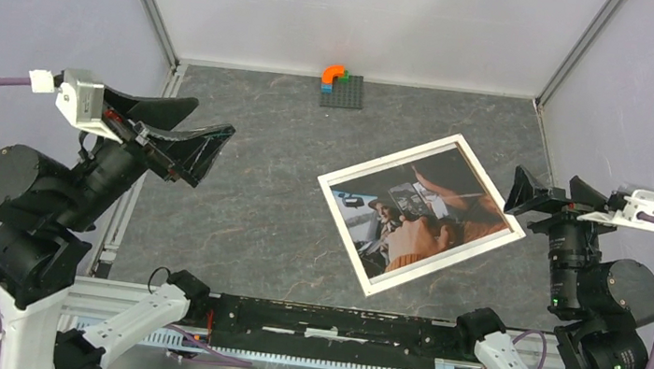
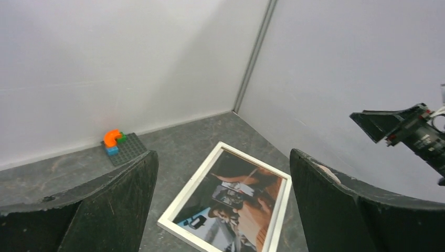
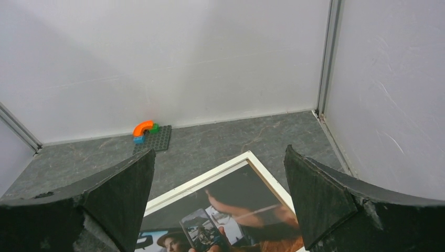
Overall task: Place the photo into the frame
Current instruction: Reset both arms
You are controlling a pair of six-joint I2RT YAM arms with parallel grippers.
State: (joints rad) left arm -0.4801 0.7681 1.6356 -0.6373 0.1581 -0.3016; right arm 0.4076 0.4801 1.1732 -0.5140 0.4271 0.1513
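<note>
Photo (image 1: 423,217) lies in the frame (image 1: 390,158) near the tabletop's (image 1: 247,194) right edge; I see left end effector (image 1: 215,117) and right end effector (image 1: 548,189) released.

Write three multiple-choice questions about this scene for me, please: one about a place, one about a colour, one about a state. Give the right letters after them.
1. Where does the brick model stand?
A. between the arm bases
B. at the far edge of the table
C. against the left wall

2. What colour is its curved top brick?
A. yellow
B. purple
C. orange

3. How does the photo lie?
A. flat, within the rails of the frame
B. rolled up
C. leaning upright on a wall

Answers:
1 B, it sits close to the back wall.
2 C, the arch is bright orange in all views.
3 A, pale rails border the print on every side.
</note>
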